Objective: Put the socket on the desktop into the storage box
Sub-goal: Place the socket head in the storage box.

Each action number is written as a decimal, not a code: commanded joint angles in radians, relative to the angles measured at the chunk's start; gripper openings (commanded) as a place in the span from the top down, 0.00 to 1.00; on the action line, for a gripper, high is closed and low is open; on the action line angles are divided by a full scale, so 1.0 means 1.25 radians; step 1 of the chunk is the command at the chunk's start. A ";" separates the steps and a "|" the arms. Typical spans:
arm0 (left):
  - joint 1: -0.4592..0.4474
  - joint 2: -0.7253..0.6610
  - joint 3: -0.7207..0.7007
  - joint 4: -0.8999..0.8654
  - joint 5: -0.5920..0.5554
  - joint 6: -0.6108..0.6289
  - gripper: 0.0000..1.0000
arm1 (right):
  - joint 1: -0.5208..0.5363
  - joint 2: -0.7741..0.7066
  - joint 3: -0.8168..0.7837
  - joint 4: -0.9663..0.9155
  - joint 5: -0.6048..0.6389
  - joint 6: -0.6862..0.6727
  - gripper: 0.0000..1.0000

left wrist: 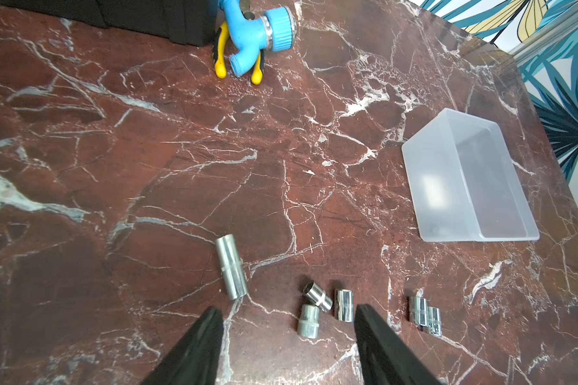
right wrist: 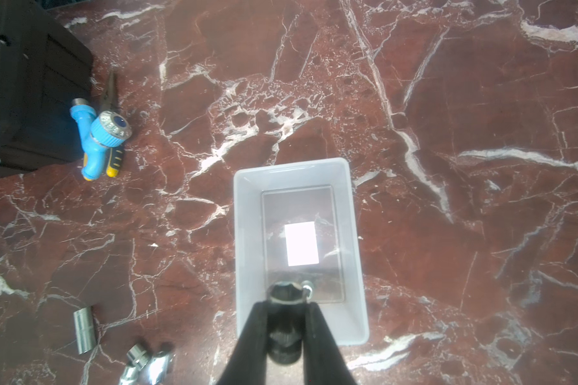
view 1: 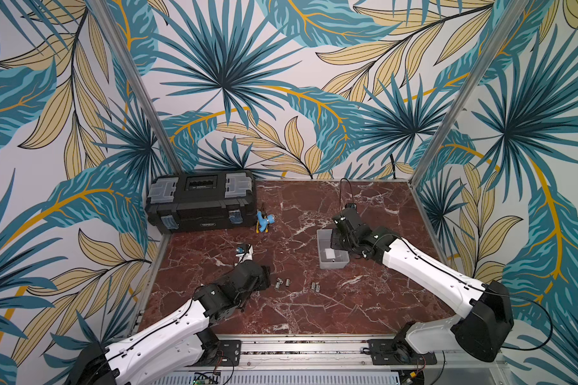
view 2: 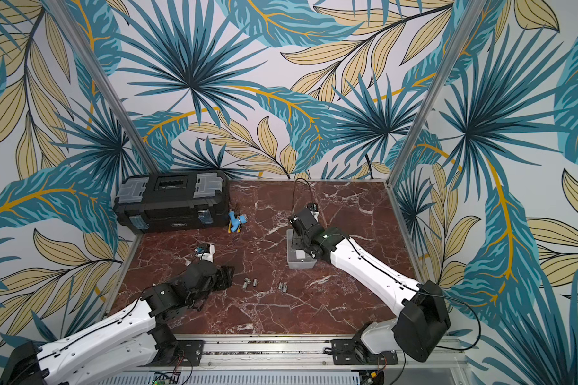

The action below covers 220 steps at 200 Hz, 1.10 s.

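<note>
Pinched between the right fingers [right wrist: 252, 336]: a dark cylindrical metal socket [right wrist: 285, 320], hexagonal mouth pointing down, held over one short end of the translucent pale-grey rectangular plastic storage box [right wrist: 246, 240]. Not yet released. On the box floor, a white rectangular label [right wrist: 301, 243]. Just beside the socket's mouth, a small shiny piece [right wrist: 307, 287], too small to identify. Box upright on the dark red-brown marble-patterned table [view 1: 347, 310], right of centre in both top views, with the right wrist above it.

Left fingers [left wrist: 197, 346] spread apart, pinching nothing, low over the front left part of the table. Just ahead of them in the left wrist view, three short silvery metal sockets [left wrist: 317, 296] in a tight cluster, two of them touching. To one side of the cluster, a long silvery metal socket [left wrist: 231, 266] lying alone. To the other side, a pair of short silvery sockets [left wrist: 418, 311] touching each other. All six loose on the table, well apart from the box.

In the back left corner, a large black plastic toolbox [view 1: 201, 206] with grey lid compartments. Just beside its right end, a blue plastic tap fitting [view 1: 264, 221] lying across yellow-and-black-handled pliers [left wrist: 220, 63].
</note>
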 commanded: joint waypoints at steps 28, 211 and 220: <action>0.004 -0.018 -0.023 -0.015 0.012 0.024 0.33 | -0.029 0.053 0.019 -0.010 -0.041 -0.026 1.00; 0.008 -0.010 0.032 -0.008 0.019 0.054 0.32 | -0.046 0.158 0.062 0.006 -0.089 -0.035 1.00; 0.008 -0.009 0.039 -0.008 0.018 0.056 0.32 | -0.046 0.151 0.062 0.006 -0.085 -0.035 1.00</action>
